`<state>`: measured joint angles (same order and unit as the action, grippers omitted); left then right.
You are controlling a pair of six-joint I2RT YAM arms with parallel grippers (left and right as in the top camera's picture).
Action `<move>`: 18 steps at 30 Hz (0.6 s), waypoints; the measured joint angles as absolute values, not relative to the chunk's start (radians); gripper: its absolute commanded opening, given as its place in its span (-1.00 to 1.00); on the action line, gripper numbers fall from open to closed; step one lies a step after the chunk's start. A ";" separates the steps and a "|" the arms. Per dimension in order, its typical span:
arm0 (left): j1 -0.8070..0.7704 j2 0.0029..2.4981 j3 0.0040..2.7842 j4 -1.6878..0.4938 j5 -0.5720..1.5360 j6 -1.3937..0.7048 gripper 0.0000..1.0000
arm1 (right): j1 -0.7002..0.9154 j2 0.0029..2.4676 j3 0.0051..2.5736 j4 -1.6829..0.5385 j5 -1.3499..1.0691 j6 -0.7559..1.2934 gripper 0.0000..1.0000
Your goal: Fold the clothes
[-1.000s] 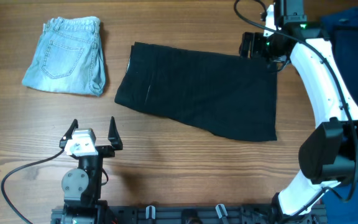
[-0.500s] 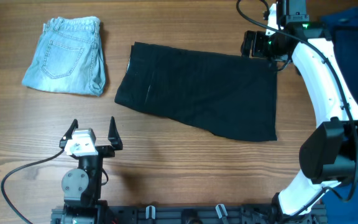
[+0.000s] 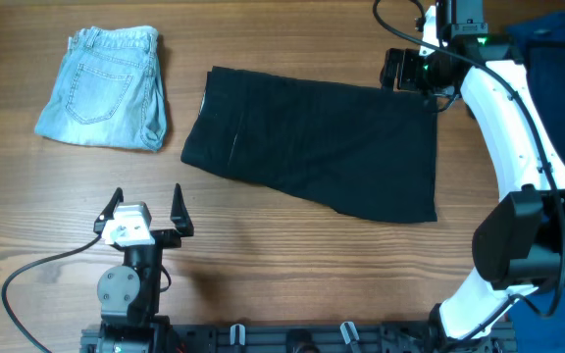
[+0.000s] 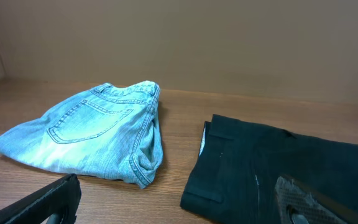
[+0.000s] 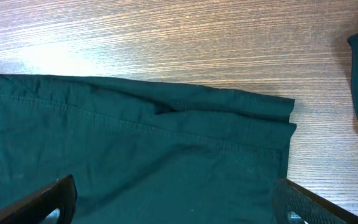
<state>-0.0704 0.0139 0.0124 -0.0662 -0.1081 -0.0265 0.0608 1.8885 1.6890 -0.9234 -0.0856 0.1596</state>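
At upper right, the right gripper [image 3: 405, 71], jaws apart like the left gripper [image 3: 146, 209], hangs over a corner of the black garment [image 3: 312, 142] spread mid-frame and could pinch one layer only, skewing the fold.

Even bright light, soft shadows, sharp focus.

Brown wood-grain tabletop [image 3: 292, 265], grain running left to right. Pale glare patch on its boards in right wrist view. Plain tan wall [image 4: 229, 43] rising behind tabletop's far edge.
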 measured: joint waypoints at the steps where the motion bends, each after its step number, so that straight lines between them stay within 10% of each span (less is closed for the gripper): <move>1: -0.070 0.014 0.012 -0.066 -0.108 -0.027 0.99 | 0.061 1.888 1.689 -0.923 -0.086 0.160 1.00; 9: -0.072 0.028 0.086 -0.092 0.125 -0.064 0.99 | 0.061 1.888 1.689 -0.923 -0.086 0.160 1.00; 18: -0.072 0.767 1.173 -0.791 0.185 -0.122 1.00 | 0.061 1.888 1.689 -0.917 -0.085 0.160 0.99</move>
<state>-0.0723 0.7670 1.1728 -0.7906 0.1852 -0.1223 0.0608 1.8885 1.6890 -0.9173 -0.0853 0.1596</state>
